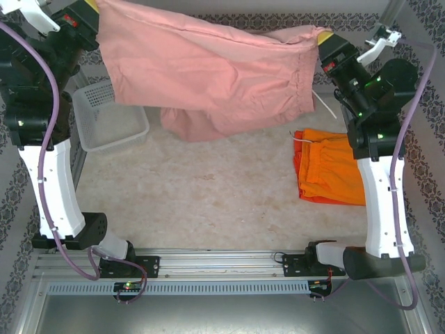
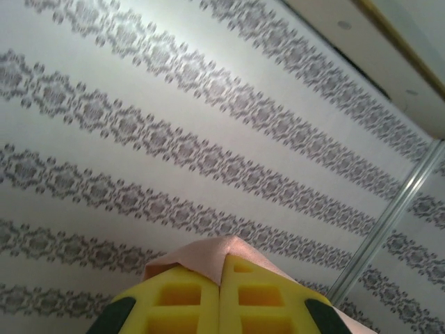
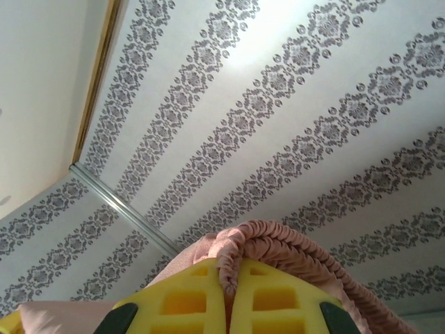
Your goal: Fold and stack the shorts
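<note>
The dusty pink shorts [image 1: 208,76] hang spread in the air over the far half of the table, stretched between both grippers, their lower part hanging free above the table. My left gripper [image 1: 94,5] is shut on one corner of them; a fold of the pink cloth [image 2: 201,256] is pinched between its yellow pads [image 2: 221,268]. My right gripper [image 1: 323,35] is shut on the other end, with the gathered waistband [image 3: 278,240] clamped between its pads [image 3: 228,275]. The bright orange shorts [image 1: 337,170] lie folded at the right, on top of the red-orange shorts [image 1: 313,197].
A white mesh basket [image 1: 104,118] stands at the far left, partly under the hanging cloth. The beige table [image 1: 208,195] has bare room in the middle and front. Patterned walls close in the sides and back.
</note>
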Controlling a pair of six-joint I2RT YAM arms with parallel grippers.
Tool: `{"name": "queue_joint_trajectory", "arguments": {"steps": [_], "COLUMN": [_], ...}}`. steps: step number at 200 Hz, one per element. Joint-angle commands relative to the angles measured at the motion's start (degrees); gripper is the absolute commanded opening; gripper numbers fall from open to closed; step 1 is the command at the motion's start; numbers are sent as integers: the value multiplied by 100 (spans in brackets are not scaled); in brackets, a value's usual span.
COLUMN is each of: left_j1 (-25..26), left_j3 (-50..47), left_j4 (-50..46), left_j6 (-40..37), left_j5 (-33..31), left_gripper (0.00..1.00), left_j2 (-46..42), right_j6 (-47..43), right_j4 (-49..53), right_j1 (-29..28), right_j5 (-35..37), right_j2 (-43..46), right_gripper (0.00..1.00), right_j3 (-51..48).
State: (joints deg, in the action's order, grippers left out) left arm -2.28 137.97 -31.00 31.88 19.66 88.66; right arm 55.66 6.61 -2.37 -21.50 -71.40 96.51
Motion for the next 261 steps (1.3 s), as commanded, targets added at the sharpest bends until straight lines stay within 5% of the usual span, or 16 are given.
{"name": "queue_joint_trajectory", "arguments": {"steps": [1,49,97,126,154,175,192,220,261], "left_j1": [-127,-270,-360,-408,-397,-347,-220,-98,273], "left_j3": [-446,-8,2198,2311,1968,785,-1298,-5004,-8845], "left_j4": [-37,-44,18,577,713,1078,2082,3764,4594], "left_j6": [-7,177,480,426,99,-9,-71,-68,262], "left_j5": [122,237,647,571,776,1278,1471,1190,694], "left_gripper": [0,0,0,0,0,0,0,0,0], "left_j2": [308,1519,3022,2639,1905,1059,24,-1704,-3565], "right_j6": [182,543,850,698,371,201,130,7,-506], "right_j4": [34,208,211,77,-339,-749,-1160,-1655,-1625], "right_j1": [17,-78,-209,-157,17,216,369,509,409], "right_j5": [151,-267,-795,-985,-1048,-1058,-1058,-1234,-1670], "right_j2": [-340,-1824,-3543,-3786,-3349,-2903,-2597,-2177,-1446], "right_gripper": [0,0,0,0,0,0,0,0,0], "right_j3": [-317,303,2379,3196,2743,1819,890,-543,-2543]}}
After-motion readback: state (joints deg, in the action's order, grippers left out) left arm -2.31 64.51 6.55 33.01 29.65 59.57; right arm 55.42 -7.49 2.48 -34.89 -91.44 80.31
